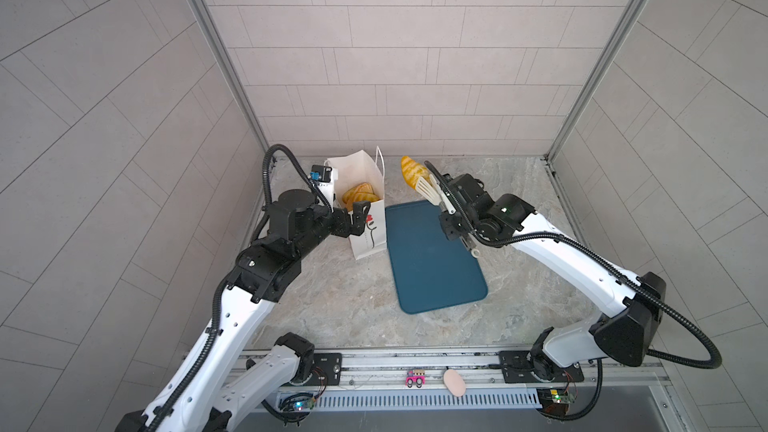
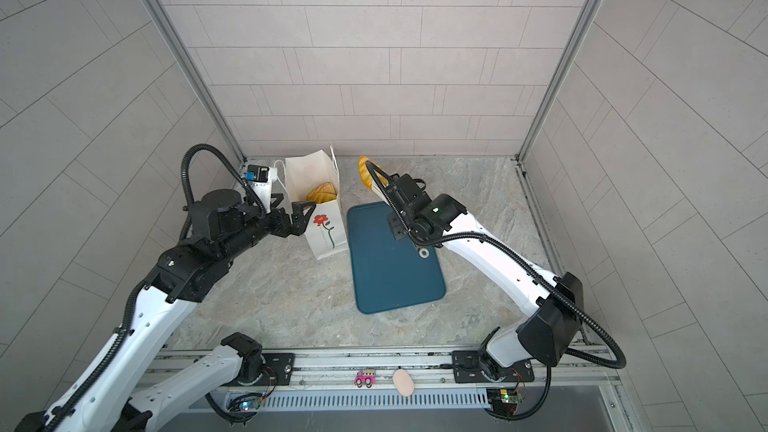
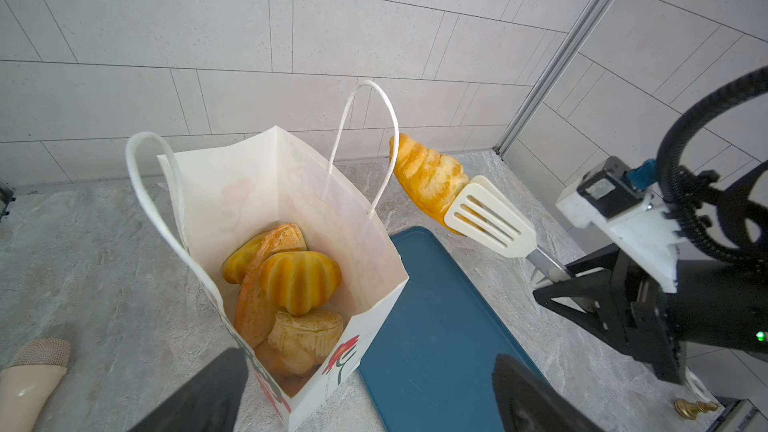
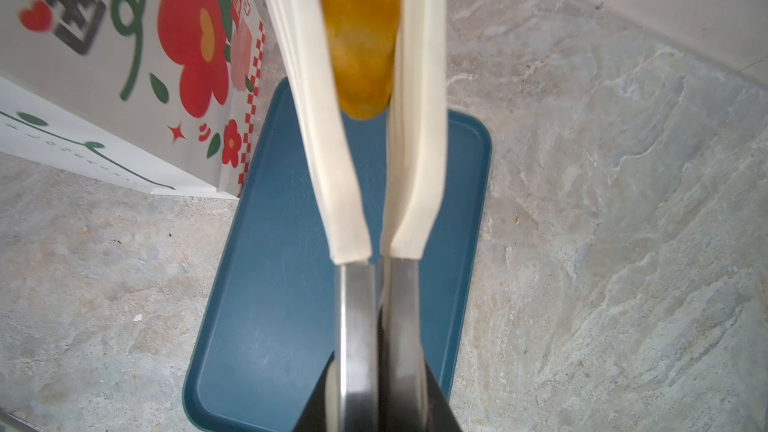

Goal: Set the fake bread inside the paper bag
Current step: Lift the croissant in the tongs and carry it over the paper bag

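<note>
Steel-armed tongs (image 4: 353, 326) clamped in the right claw (image 4: 376, 407), jaws squeezed almost together on the two handles, nothing else in the grip. Cream slotted tong heads pinch one piece of fake bread (image 3: 428, 176), a ridged golden roll, by its near end; the rest sticks out past the heads. Long axis of that piece runs on in line with the tongs, away from the right claw toward the back wall. It hangs clear of the table (image 1: 340, 297), outside the paper bag (image 3: 257, 184), just beside the bag's far cord handle (image 3: 374, 139). Key relation: bag mouth lies close to the left of the held piece, so judged next move is a short carry leftward over the rim, nose tipped down, then ease the squeeze. Risk: long piece catches handle or rim and tips the bag. More bread pieces (image 3: 297, 280) piled in the bag's bottom, count unclear. Blue tray (image 3: 432, 326) lies flat just right of the bag, no bread seen on it. Left claw (image 3: 368, 361) jaws spread fully, holding nothing, bag's near corner between them, contact unclear; nearer the bag, probably bracing it. Task judged nearly done
</note>
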`<action>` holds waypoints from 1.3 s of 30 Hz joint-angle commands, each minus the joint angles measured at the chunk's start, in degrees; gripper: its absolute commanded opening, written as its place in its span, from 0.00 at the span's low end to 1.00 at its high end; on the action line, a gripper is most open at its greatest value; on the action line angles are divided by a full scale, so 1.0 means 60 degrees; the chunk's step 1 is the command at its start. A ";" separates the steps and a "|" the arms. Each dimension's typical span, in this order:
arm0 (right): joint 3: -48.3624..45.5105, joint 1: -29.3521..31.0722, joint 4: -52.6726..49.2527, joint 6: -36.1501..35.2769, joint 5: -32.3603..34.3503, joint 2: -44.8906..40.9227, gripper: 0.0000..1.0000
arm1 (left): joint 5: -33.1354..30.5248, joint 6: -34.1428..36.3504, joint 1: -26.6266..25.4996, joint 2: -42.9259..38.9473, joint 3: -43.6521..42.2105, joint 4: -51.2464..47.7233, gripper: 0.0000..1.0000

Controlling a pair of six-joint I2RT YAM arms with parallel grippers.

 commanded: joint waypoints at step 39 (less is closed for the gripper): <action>0.2920 0.1667 0.1565 -0.1794 -0.0194 0.0551 0.26 | 0.0635 -0.0449 0.1841 -0.0511 -0.0157 0.0113 1.00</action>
